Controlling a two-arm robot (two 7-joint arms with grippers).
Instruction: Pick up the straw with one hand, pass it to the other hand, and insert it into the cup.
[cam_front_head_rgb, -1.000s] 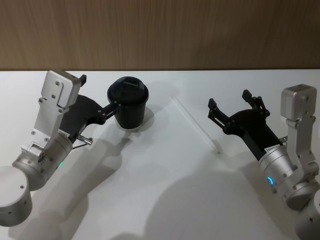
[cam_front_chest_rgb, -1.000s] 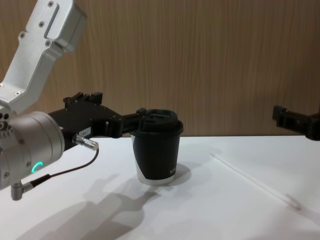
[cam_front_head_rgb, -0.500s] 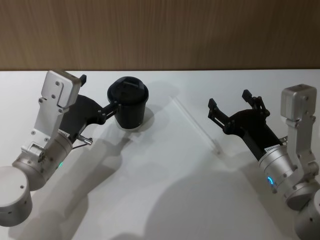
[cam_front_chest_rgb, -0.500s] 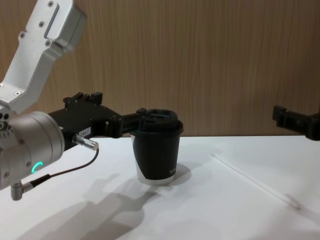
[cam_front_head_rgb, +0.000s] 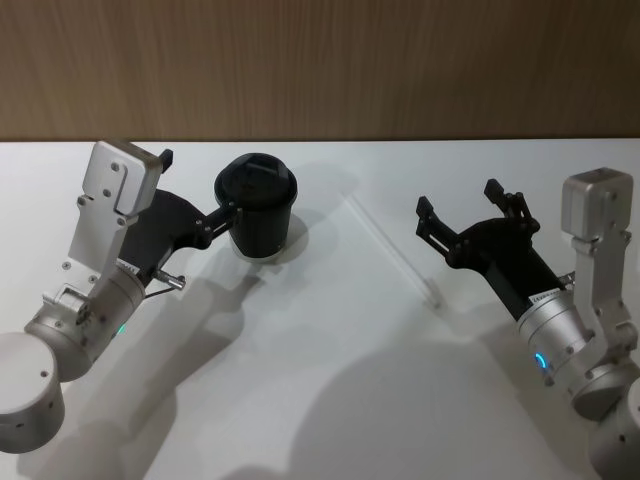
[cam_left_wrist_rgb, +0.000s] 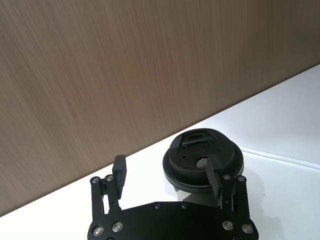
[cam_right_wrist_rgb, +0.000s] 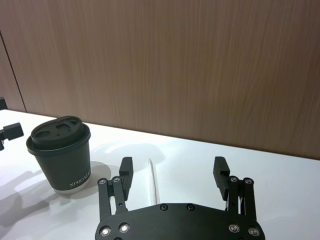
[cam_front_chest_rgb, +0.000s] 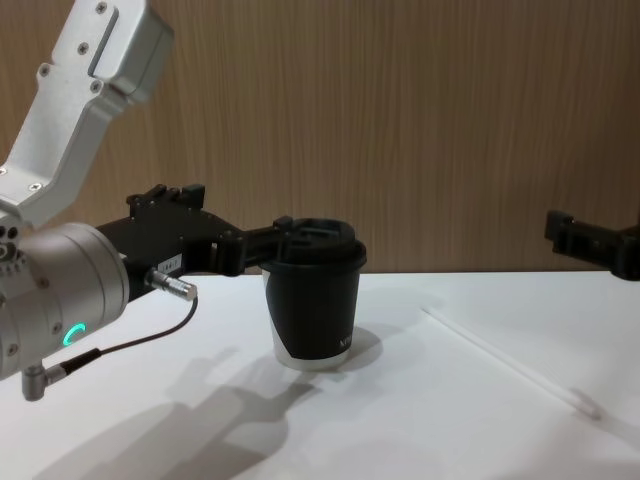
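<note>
The black cup (cam_front_head_rgb: 258, 206) with its dome lid stands upright on the white table (cam_front_head_rgb: 330, 400) at the back left. The thin white straw (cam_front_head_rgb: 394, 250) lies flat to its right, running diagonally. My left gripper (cam_front_head_rgb: 195, 186) hovers open just left of the cup; one fingertip (cam_left_wrist_rgb: 215, 175) sits beside the lid, and whether it touches is unclear. My right gripper (cam_front_head_rgb: 457, 206) hangs open above the table, right of the straw, holding nothing. In the right wrist view the straw (cam_right_wrist_rgb: 152, 179) lies ahead between the open fingers of my right gripper (cam_right_wrist_rgb: 172, 170), and the cup (cam_right_wrist_rgb: 62, 150) stands farther off.
A wooden wall (cam_front_head_rgb: 320, 70) runs along the table's back edge. A thin black cable with a metal plug (cam_front_chest_rgb: 170, 288) loops under the left wrist. From the chest, the cup (cam_front_chest_rgb: 315, 310) and straw (cam_front_chest_rgb: 510, 365) are well apart.
</note>
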